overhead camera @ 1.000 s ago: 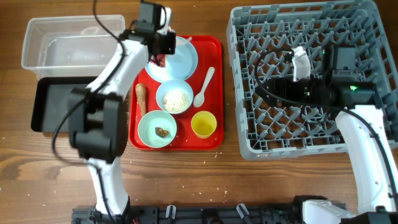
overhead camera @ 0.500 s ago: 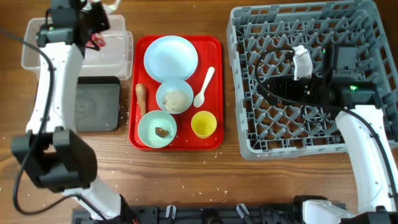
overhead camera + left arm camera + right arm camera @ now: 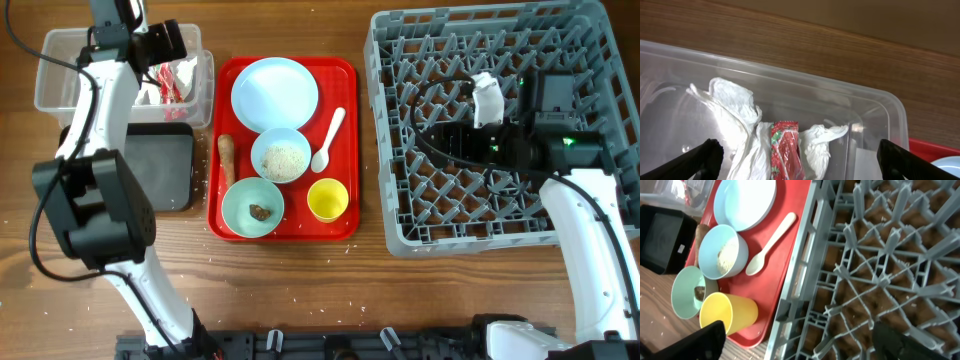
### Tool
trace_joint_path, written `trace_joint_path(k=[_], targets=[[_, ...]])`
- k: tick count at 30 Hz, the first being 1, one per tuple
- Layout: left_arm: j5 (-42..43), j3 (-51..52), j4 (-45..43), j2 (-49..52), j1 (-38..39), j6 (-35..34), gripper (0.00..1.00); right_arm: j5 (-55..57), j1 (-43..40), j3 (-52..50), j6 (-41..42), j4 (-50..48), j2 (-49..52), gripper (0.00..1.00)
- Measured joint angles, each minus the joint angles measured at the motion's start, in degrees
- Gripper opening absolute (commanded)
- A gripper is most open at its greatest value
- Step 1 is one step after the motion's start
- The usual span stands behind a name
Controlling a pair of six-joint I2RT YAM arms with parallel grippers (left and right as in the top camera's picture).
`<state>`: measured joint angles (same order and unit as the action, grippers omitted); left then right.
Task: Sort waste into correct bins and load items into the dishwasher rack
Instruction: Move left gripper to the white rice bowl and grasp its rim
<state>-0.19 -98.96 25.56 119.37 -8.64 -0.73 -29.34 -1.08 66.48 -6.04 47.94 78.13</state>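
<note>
At the far left of the table (image 3: 400, 300) stands the clear plastic tub (image 3: 60, 70), and the red-and-white wrapper (image 3: 785, 150) lies inside it near its right end, its white paper scraps (image 3: 735, 105) bunched on either side of the red strip. The left claw (image 3: 799, 145) hangs over that end of the tub with its two fingers spread wide and nothing between them; the wrapper sits below, apart from both. Just in front of the tub lies the black tray (image 3: 165, 170), partly covered by the left arm. To the right, the red serving tray (image 3: 340, 75) carries the rest: the round pale plate (image 3: 275, 93) at its far end, the brown stick scrap (image 3: 227, 155) along its left edge, the small white bowl (image 3: 280, 157) holding rice-like crumbs (image 3: 283, 160) in the middle, and the white spoon (image 3: 328, 142) lying just beside that bowl. At the near end sit the teal bowl (image 3: 252, 207), with the small brown lump (image 3: 261, 212) in it, and the yellow cup (image 3: 328, 200) upright to its right. Farther right stands the grey dishwasher rack (image 3: 420, 200), with no dishes visible among its pegs. The right claw (image 3: 799, 329) hovers above the rack's lattice, fingers set wide apart and holding nothing.
</note>
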Motion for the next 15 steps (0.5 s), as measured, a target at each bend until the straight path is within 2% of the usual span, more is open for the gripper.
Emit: trace_joint_path(k=[2,5,6,8,11,15], targets=[[0.24,0.04,3.23,-3.80,0.00,0.00,1.00,0.09,0.00,0.00,-0.02,-0.63,0.00,0.98],[3.43,-0.22,13.18,-9.75,0.28,0.07,0.92,0.33,0.00,0.00,0.00,-1.31,0.00,1.00],[4.42,-0.31,18.36,-11.67,0.74,0.04,0.93,0.46,0.00,0.00,0.00,-1.55,0.00,1.00],[5.77,-0.42,23.91,-13.44,2.14,0.04,1.00,0.52,0.00,0.02,0.00,-1.81,0.00,1.00],[11.78,-0.31,32.59,-14.34,6.80,0.00,1.00,0.55,0.00,0.02,0.00,-1.90,0.00,1.00],[18.75,2.29,33.31,-14.38,15.96,-2.32,0.98,0.72,0.00,0.02,0.00,-1.92,0.00,1.00]])
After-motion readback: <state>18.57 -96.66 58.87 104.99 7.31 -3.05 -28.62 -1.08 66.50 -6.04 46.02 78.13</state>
